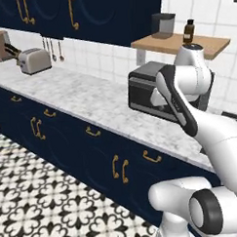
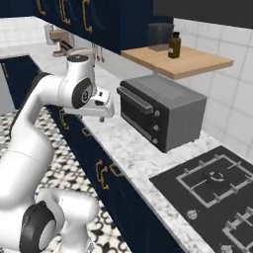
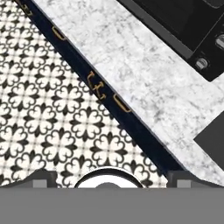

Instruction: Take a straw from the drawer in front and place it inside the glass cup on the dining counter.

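The gripper hangs with its jaws spread wide and nothing between them, above the marble worktop's front edge and the patterned floor. Beneath that edge run navy drawer fronts with brass handles, all closed. A grey toaster oven stands on the worktop just beyond the hand.

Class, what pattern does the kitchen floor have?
Black-and-white floral tile pattern on the floor, clearest in the hand view.
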Controlling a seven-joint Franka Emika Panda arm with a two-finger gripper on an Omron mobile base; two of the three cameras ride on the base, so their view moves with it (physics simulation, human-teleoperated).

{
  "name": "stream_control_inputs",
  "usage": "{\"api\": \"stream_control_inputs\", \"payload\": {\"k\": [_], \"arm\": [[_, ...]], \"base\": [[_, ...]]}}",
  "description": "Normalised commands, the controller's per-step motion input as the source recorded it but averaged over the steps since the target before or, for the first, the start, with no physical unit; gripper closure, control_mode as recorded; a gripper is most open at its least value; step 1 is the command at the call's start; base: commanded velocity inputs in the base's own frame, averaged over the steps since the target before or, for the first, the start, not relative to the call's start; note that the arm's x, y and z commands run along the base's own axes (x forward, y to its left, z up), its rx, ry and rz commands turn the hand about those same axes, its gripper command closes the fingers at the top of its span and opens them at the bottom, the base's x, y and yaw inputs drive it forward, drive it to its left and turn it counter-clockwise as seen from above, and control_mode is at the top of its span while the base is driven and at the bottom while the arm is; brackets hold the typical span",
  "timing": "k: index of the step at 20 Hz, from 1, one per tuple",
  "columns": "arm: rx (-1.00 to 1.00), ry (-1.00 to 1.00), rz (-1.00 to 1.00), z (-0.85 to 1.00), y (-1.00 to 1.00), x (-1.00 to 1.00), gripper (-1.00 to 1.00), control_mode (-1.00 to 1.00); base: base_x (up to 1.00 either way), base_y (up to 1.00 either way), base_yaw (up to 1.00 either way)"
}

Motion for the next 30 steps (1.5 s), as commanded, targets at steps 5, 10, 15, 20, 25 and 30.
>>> {"api": "stream_control_inputs", "payload": {"k": [5,10,15,20,25,30], "arm": [[0.00,0.00,0.00,0.00,0.00,0.00,-1.00,1.00],[0.00,0.00,0.00,0.00,0.00,0.00,-1.00,1.00],[-0.01,-0.05,0.05,-0.01,-0.02,-0.02,-1.00,-1.00],[-0.20,-0.17,0.03,-0.18,0.97,0.00,-1.00,-1.00],[-0.31,-0.23,0.00,-0.76,0.88,0.03,-1.00,-1.00],[-0.42,-0.25,0.00,-1.00,0.63,0.32,-1.00,-1.00]], "base": [[-0.18,-0.85,0.55],[-0.27,-0.73,0.28],[0.00,-0.10,0.02],[0.00,0.00,0.00],[0.00,0.00,0.00],[0.00,0.00,0.00]]}}
